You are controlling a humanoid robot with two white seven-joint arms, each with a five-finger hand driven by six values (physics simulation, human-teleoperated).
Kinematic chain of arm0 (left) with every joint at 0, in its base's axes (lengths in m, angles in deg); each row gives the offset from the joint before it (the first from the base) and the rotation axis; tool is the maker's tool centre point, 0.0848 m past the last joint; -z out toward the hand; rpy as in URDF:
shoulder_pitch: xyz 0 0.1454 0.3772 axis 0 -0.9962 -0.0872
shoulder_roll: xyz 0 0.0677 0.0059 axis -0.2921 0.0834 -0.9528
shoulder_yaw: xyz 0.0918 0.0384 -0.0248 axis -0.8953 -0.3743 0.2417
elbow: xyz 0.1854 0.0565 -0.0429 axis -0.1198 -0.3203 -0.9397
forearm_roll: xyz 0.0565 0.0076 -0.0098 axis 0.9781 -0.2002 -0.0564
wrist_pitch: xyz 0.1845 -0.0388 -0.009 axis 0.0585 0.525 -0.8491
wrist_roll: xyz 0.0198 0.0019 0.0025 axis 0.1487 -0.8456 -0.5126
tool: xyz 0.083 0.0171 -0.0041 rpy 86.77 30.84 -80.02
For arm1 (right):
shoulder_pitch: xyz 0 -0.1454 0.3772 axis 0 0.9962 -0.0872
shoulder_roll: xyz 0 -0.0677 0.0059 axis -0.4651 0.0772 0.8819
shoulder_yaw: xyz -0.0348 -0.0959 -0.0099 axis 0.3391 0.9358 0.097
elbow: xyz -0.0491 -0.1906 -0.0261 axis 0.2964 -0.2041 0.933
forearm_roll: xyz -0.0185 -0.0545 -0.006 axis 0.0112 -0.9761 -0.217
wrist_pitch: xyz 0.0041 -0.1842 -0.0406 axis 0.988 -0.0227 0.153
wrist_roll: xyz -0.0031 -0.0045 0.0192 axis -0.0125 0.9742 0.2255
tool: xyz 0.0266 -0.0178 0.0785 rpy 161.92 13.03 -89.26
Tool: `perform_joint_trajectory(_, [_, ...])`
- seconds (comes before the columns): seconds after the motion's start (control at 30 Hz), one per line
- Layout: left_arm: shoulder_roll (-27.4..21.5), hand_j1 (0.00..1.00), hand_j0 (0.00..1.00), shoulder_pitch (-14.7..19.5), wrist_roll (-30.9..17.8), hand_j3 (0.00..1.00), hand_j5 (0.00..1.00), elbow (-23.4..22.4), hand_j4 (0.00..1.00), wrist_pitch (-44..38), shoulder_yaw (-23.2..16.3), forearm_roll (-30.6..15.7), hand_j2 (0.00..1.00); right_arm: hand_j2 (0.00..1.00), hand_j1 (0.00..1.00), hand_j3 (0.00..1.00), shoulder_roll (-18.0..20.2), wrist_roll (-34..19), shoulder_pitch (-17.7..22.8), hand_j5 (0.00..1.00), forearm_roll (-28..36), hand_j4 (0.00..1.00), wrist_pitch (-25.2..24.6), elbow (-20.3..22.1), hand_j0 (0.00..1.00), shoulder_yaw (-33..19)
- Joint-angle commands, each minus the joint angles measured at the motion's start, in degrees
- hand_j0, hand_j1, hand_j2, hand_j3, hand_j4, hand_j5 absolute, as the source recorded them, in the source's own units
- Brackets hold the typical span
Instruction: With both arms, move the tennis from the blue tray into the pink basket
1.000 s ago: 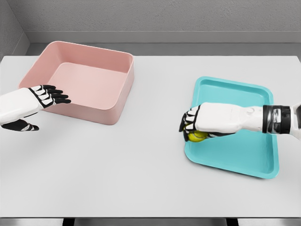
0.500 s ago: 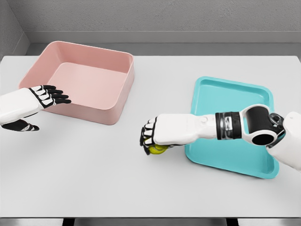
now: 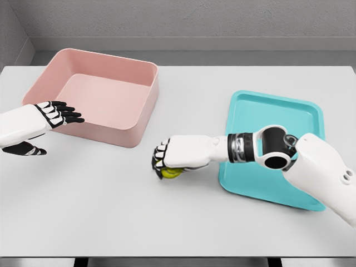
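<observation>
Head view: one yellow-green tennis ball [image 3: 171, 172], no legible brand or marking, gripped under the curled fingers of the right hand [image 3: 169, 158], low over the white table [image 3: 183, 217], between the pink basket [image 3: 136, 119] and the blue tray [image 3: 308, 197] and apart from both. Right arm reaches across the tray's left part; tray and basket carry no readable writing. Left hand [image 3: 50, 119], fingers extended and holding nothing, hovers at the basket's near-left corner.
</observation>
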Motion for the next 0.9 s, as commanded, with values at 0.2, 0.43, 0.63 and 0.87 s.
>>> perform_joint_trajectory(0.2, [-0.09, 1.0, 1.0, 0.0, 0.03, 1.0, 1.0, 0.09, 1.0, -0.05, 0.01, -0.37, 1.0, 0.51, 0.51, 0.51, -1.94, 0.0, 0.09, 0.51, -0.47, 0.51, -0.17, -2.12, 0.51, 1.66])
perform_joint_trajectory(0.43, [0.0, 1.0, 1.0, 0.0, 0.03, 1.0, 1.0, 0.09, 1.0, -0.05, -0.08, -0.37, 1.0, 1.0, 1.0, 1.0, -1.94, -0.18, 0.35, 1.0, -0.91, 1.0, -0.17, -1.94, 1.0, 1.66])
perform_joint_trajectory(0.63, [0.26, 1.0, 1.0, 0.0, 0.03, 1.0, 1.0, 0.09, 1.0, -0.05, -0.08, -0.37, 1.0, 1.0, 1.0, 1.0, -1.59, -0.18, 0.53, 1.0, -0.82, 1.0, -0.17, -1.77, 1.0, 0.87])
perform_joint_trajectory(0.87, [1.4, 1.0, 1.0, 0.0, 0.03, 1.0, 1.0, 0.88, 1.0, -0.05, -0.25, 1.12, 1.0, 1.0, 1.0, 1.0, 2.1, -0.18, 0.53, 1.0, -0.29, 1.0, -0.17, 6.76, 1.0, -9.06])
